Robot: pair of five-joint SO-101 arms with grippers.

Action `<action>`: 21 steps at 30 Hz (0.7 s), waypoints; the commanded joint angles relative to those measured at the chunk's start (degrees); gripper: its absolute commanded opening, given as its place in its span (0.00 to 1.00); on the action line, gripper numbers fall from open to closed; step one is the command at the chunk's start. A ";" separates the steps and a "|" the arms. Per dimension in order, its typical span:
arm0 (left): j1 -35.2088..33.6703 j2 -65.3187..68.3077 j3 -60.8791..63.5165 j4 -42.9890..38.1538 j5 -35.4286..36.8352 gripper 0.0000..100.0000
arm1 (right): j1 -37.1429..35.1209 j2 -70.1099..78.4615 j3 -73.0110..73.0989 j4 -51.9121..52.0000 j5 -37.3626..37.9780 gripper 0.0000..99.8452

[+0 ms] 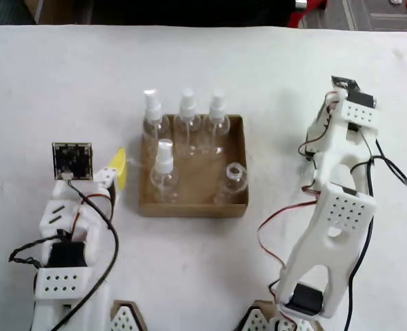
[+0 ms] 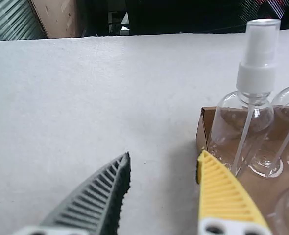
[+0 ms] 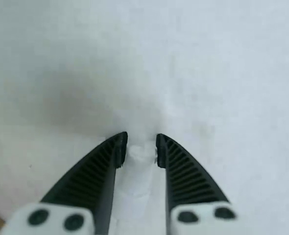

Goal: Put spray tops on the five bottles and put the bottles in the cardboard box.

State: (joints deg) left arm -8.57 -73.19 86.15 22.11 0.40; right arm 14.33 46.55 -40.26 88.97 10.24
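Four of the five bottles in the cardboard box already carry white spray tops. The fifth, the uncapped bottle, stands with its neck bare in the corner of the box nearest the right arm, which is likely why that arm has the last piece.

The right gripper points down at the white table, well apart from the box. Its black jaws are drawn almost together, pinching a small white piece between their tips. I take this to be the remaining spray top, though little of it shows. Held at the tips like that, it leaves the rest free to go down into the open neck, so the grip seems made for carrying it over and seating it.

The left gripper hangs low beside the box, its grey and yellow jaws spread wide with nothing between them. The box corner sits just outside the yellow jaw, and a capped bottle stands just beyond that jaw's tip, inside the box wall. Waiting there with jaws apart, the left gripper looks placed to steady the box or a bottle while the top goes on, though that is a guess.
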 commanded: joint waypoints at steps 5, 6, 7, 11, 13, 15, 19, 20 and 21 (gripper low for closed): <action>0.04 -1.10 -0.88 -1.58 -0.62 0.21 | -0.40 -16.84 -11.60 9.89 -0.62 0.02; 0.04 -1.10 -0.88 -1.58 -0.62 0.21 | -0.40 -18.86 -11.60 9.89 -0.62 0.02; 0.04 -1.10 -0.88 -1.58 -0.62 0.21 | -0.40 -20.79 -11.60 9.89 -0.62 0.02; -0.04 -1.10 -0.88 -1.58 -0.62 0.21 | -0.66 -27.47 -11.60 9.89 -0.62 0.02; -0.04 -1.10 -0.88 -1.58 -0.62 0.21 | -0.66 -30.64 -11.60 9.89 -0.62 0.02; -0.04 -1.10 -0.88 -1.58 -0.62 0.21 | -0.66 -33.98 -11.60 9.98 -0.62 0.02; -0.04 -1.10 -0.88 -1.58 -0.62 0.21 | -0.66 -42.24 -10.64 9.98 -0.62 0.02; -0.04 -1.10 -0.88 -1.58 -0.62 0.21 | -0.66 -44.88 -9.49 9.98 -0.62 0.02; -0.04 -1.10 -0.88 -1.58 -0.62 0.21 | -0.75 -47.43 -8.09 9.98 -0.62 0.02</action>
State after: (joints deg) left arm -8.57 -73.19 86.15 22.11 0.40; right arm 14.42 7.87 -49.23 97.32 10.24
